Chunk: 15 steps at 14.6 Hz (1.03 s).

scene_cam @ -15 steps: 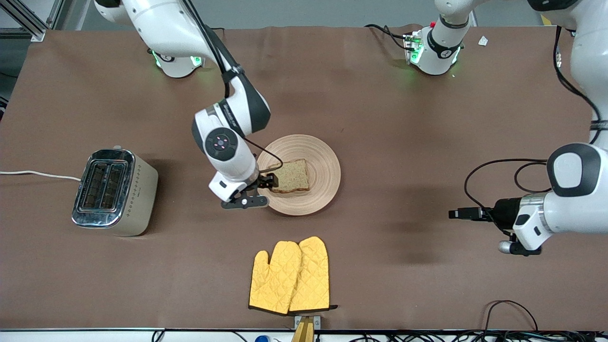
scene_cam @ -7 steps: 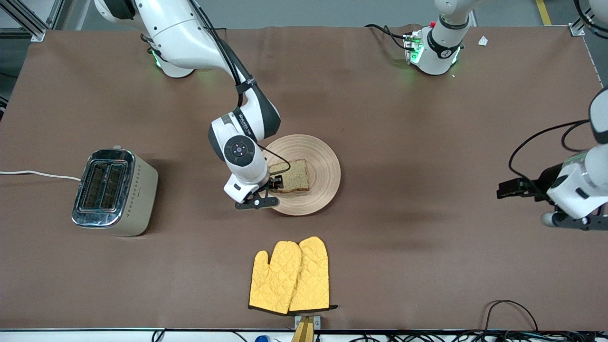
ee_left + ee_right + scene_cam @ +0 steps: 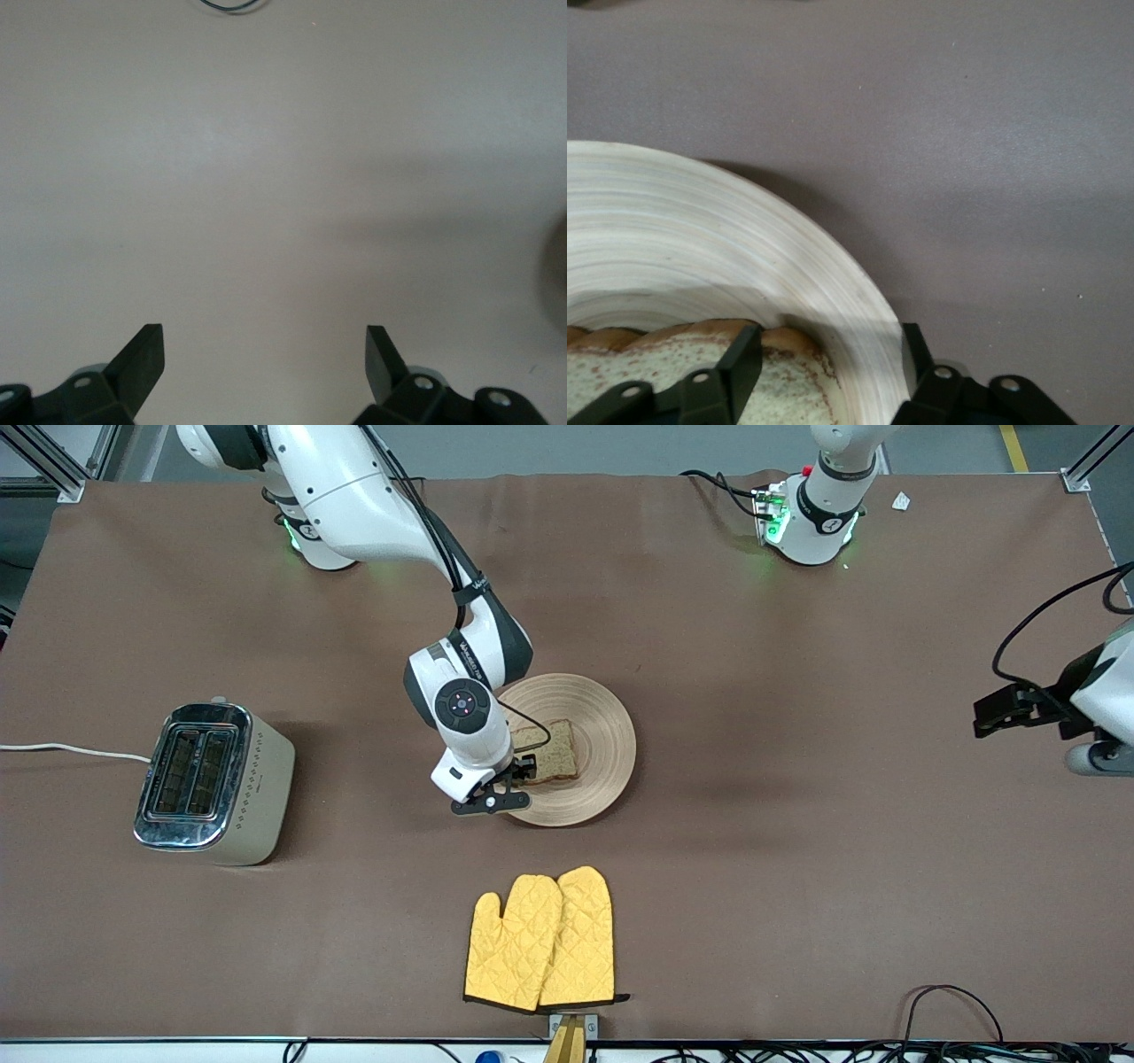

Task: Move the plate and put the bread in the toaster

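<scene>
Over plate (image 3: 602, 726), right end effector (image 3: 523, 769) mostly open astride bread (image 3: 554, 751), left end effector (image 3: 264, 354) wide, moving up and away.

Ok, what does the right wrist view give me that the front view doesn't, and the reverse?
Only the right wrist view shows how the right gripper stands: jaws open, one finger over the brown speckled bread slice, the other outside the rim of the round beige wooden plate.

Only the front view shows the cream and chrome toaster toward the right arm's end, the yellow quilted oven mitts nearer the camera than the plate, and the left gripper, moving away.

Both show plate, bread and brown table cover.
</scene>
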{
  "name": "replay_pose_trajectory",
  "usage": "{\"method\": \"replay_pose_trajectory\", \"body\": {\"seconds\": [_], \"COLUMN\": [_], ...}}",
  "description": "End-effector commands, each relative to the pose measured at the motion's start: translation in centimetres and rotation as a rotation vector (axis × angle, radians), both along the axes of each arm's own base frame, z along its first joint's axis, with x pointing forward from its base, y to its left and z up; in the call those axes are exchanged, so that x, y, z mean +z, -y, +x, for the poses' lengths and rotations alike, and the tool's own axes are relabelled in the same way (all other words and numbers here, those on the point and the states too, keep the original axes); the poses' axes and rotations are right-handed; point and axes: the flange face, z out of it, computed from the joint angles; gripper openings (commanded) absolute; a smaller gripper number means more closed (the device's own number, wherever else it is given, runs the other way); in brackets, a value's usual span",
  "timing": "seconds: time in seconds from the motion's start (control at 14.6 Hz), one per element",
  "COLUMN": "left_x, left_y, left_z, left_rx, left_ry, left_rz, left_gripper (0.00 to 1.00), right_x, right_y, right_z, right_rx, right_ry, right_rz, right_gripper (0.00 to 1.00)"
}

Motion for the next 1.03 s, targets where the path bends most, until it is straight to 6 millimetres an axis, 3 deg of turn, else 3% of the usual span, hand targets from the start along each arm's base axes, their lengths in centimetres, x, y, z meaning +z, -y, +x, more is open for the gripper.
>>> {"method": "replay_pose_trajectory", "body": {"seconds": [0.0, 0.14, 0.27, 0.48, 0.82, 0.96], "left_x": [2.8, 4.6, 5.0, 4.8, 4.4, 3.9], "left_y": [-0.4, -1.5, -0.3, 0.4, 3.7, 5.2], "left_z": [-1.8, -3.2, -4.8, -7.3, -11.4, -12.2], "left_rx": [0.003, 0.055, 0.064, 0.078, 0.132, 0.125], "left_ry": [0.032, 0.048, 0.040, 0.022, 0.003, -0.007], "left_rz": [0.004, -0.052, -0.042, -0.023, -0.019, -0.014], "left_gripper": [1.00, 1.00, 1.00, 1.00, 1.00, 1.00], "right_x": [-0.6, -0.6, -0.6, -0.6, -0.3, 0.1], "right_y": [-0.3, -0.4, -0.7, -0.8, -1.2, -1.2], "right_z": [-0.7, -0.8, -1.0, -1.1, -1.3, -1.1], "right_rx": [-0.017, -0.040, -0.046, -0.068, -0.075, -0.073], "right_ry": [-0.004, -0.007, -0.007, -0.008, -0.006, -0.005], "right_rz": [0.001, 0.000, 0.000, 0.000, 0.002, 0.004], "right_gripper": [0.50, 0.45, 0.44, 0.33, 0.03, 0.00]}}
